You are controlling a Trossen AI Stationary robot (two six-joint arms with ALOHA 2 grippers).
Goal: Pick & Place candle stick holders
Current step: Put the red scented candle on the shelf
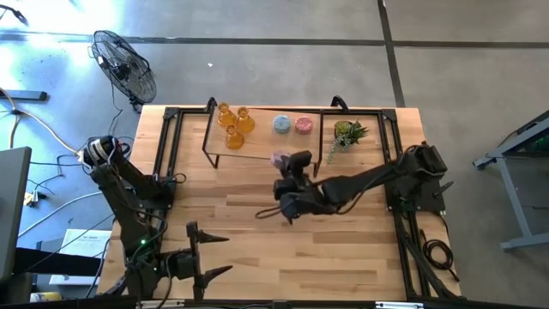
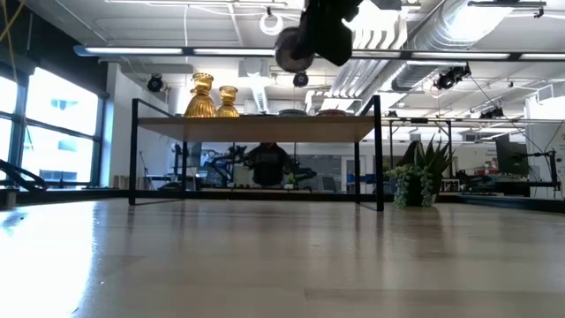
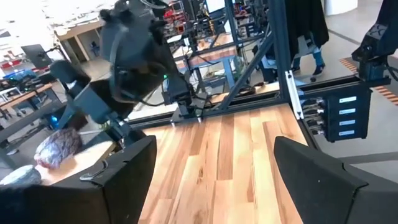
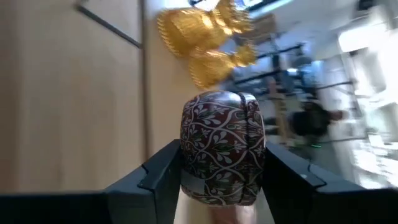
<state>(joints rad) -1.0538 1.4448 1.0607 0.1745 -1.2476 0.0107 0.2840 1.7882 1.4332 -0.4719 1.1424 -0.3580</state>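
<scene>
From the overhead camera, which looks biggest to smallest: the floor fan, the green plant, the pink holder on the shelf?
1. Floor fan, clearly largest.
2. Green plant.
3. Pink holder, smallest; its blue-grey neighbour looks about the same size.
The fan stands on the floor, farther from the camera, yet looks biggest.

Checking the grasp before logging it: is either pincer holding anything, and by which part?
The right pincer holds the mauve candle stick holder by its opposite sides. The left pincer is open and holds nothing.

From above I see grey concrete floor (image 1: 446, 26) around the wooden desk (image 1: 257, 249), a standing fan (image 1: 125, 65) at ten o'clock; level view shows big windows (image 2: 53, 124) and ceiling ducts (image 2: 459, 35).
</scene>
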